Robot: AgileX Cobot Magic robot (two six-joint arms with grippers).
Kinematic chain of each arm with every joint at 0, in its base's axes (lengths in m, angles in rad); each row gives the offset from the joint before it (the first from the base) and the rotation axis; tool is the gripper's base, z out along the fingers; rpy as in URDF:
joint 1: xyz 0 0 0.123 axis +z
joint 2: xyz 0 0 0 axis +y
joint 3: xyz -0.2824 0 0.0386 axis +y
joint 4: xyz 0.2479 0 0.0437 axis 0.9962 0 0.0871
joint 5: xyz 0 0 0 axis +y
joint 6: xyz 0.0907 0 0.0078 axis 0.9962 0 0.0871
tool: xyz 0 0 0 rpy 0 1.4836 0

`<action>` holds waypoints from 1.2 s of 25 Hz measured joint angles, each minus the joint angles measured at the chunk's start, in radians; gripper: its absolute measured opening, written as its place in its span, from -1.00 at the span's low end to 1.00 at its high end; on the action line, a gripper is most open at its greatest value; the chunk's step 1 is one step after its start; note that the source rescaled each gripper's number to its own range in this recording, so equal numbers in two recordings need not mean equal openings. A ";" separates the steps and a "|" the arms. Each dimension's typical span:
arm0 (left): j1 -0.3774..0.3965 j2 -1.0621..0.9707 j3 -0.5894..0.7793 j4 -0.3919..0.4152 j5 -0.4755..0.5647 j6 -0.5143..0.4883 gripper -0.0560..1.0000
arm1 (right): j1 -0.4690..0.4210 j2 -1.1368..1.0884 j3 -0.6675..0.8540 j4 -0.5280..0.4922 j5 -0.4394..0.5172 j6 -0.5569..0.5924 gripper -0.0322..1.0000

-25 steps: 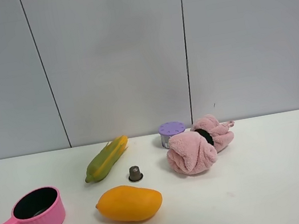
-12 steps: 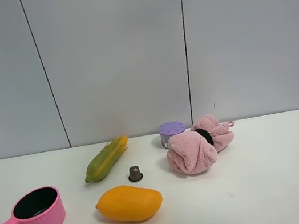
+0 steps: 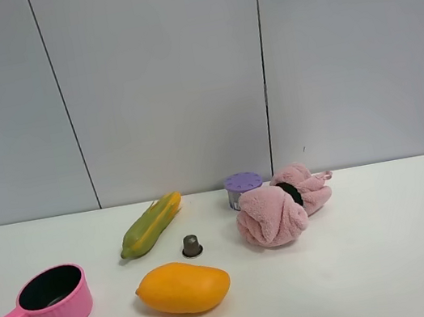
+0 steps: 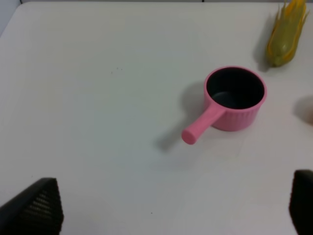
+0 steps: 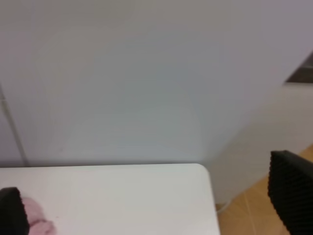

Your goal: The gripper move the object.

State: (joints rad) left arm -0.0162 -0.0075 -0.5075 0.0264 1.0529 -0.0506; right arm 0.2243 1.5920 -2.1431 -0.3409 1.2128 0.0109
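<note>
The small grey-brown coffee capsule (image 3: 191, 246) stands upright on the white table (image 3: 394, 258), between a green-yellow corn cob (image 3: 151, 225) and an orange mango (image 3: 183, 287). Neither gripper shows in the exterior high view. In the left wrist view my left gripper (image 4: 171, 200) is wide open and empty, high above the table, with only its black fingertips (image 4: 36, 208) showing. In the right wrist view my right gripper (image 5: 146, 196) is open and empty, looking over the table's corner. The capsule shows in neither wrist view.
A pink saucepan (image 3: 54, 299) sits at the front left and also shows in the left wrist view (image 4: 234, 98), near the corn (image 4: 285, 34). A purple-lidded cup (image 3: 243, 186) and a pink towel bundle (image 3: 280, 208) stand right of the capsule. A grey wall runs behind.
A small dark tip at the top edge of the exterior high view one second ago has left the picture. Nothing on the table has moved.
</note>
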 joint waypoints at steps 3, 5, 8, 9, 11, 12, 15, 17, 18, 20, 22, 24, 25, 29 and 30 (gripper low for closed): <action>0.000 0.000 0.000 0.000 0.000 0.000 1.00 | -0.079 -0.029 0.064 0.027 0.000 -0.011 0.99; 0.000 0.000 0.000 0.000 0.000 0.000 1.00 | -0.134 -0.062 0.137 0.033 0.000 -0.018 0.99; 0.000 0.000 0.000 0.000 0.000 0.000 1.00 | -0.198 -0.133 0.287 0.033 0.000 -0.024 0.99; 0.000 0.000 0.000 0.000 0.000 0.000 1.00 | -0.211 -0.165 0.344 0.033 0.000 -0.024 0.99; 0.000 0.000 0.000 0.000 0.000 0.000 1.00 | -0.225 -0.233 0.453 0.038 0.000 -0.011 0.99; 0.000 0.000 0.000 0.000 0.000 0.000 1.00 | -0.229 -0.284 0.513 0.043 0.000 0.000 0.98; 0.000 0.000 0.000 0.000 0.000 0.000 1.00 | -0.231 -0.415 0.681 0.056 0.000 0.020 0.98; 0.000 0.000 0.000 0.000 0.000 0.000 1.00 | -0.232 -0.521 0.788 0.073 -0.001 0.021 0.98; 0.000 0.000 0.000 0.000 0.000 0.000 1.00 | -0.232 -0.567 0.848 0.082 -0.001 0.022 0.98; 0.000 0.000 0.000 0.000 0.000 0.000 1.00 | -0.233 -0.680 0.965 0.088 0.000 0.033 0.98; 0.000 0.000 0.000 0.000 0.000 0.000 1.00 | -0.233 -0.797 1.080 0.095 0.000 0.052 0.98; 0.000 0.000 0.000 0.000 0.000 0.000 1.00 | -0.233 -0.909 1.171 0.105 0.000 0.077 0.98; 0.000 0.000 0.000 0.000 0.000 0.000 1.00 | -0.234 -0.962 1.222 0.111 0.001 0.089 0.98; 0.000 0.000 0.000 -0.002 0.000 0.000 1.00 | -0.234 -1.195 1.388 0.132 -0.007 0.134 0.98; 0.000 0.000 0.000 -0.002 0.000 0.000 1.00 | -0.234 -1.249 1.423 0.142 -0.014 0.135 0.98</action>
State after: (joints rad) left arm -0.0162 -0.0075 -0.5075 0.0242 1.0529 -0.0506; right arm -0.0098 0.3434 -0.7196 -0.1989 1.1987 0.1462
